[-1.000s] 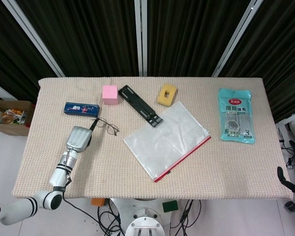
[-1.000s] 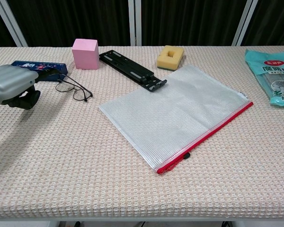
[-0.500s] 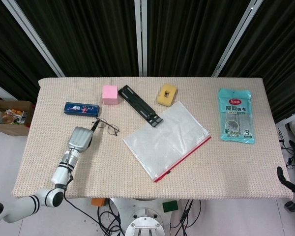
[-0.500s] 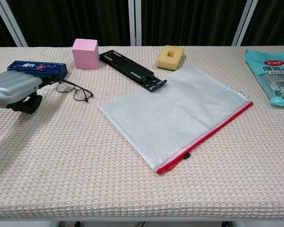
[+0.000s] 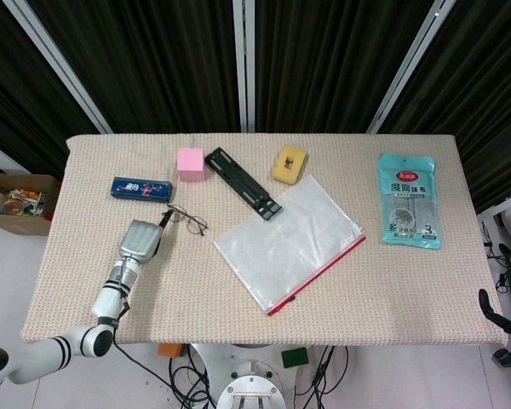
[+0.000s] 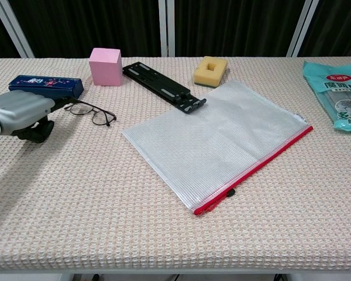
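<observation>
At the lower left of the head view, the robot's left hand rests low on the woven table, its fingertips at one temple end of a pair of thin-framed glasses; whether the fingers actually pinch the temple cannot be told from either view. The glasses lie left of centre, just below a blue box and left of a clear zip pouch with a red edge. The right hand is at the right edge of the head view, off the table.
</observation>
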Robot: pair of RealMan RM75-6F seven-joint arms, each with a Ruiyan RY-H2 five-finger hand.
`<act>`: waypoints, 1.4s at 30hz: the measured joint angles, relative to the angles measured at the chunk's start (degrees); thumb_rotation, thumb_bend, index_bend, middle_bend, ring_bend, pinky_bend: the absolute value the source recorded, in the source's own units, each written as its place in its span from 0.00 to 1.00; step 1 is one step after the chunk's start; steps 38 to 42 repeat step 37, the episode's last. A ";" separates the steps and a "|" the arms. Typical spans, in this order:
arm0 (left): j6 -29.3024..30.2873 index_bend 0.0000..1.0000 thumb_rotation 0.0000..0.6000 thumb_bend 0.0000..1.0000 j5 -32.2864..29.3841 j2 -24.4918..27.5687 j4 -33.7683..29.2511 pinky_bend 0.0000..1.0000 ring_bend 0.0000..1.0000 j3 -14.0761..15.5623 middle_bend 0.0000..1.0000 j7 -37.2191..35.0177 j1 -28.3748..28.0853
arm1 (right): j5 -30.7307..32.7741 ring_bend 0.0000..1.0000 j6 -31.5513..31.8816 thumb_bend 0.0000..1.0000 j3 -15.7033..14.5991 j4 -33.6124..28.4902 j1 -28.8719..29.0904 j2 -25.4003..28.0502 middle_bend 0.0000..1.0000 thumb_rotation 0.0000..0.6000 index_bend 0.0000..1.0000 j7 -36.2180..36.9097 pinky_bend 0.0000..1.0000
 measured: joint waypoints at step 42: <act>39.36 0.00 0.05 0.11 26.42 24.75 -21.11 0.19 0.01 14.27 0.00 -23.82 26.65 | -0.46 0.00 0.21 0.33 -2.17 7.25 -1.86 -2.00 0.00 1.00 0.00 1.48 0.00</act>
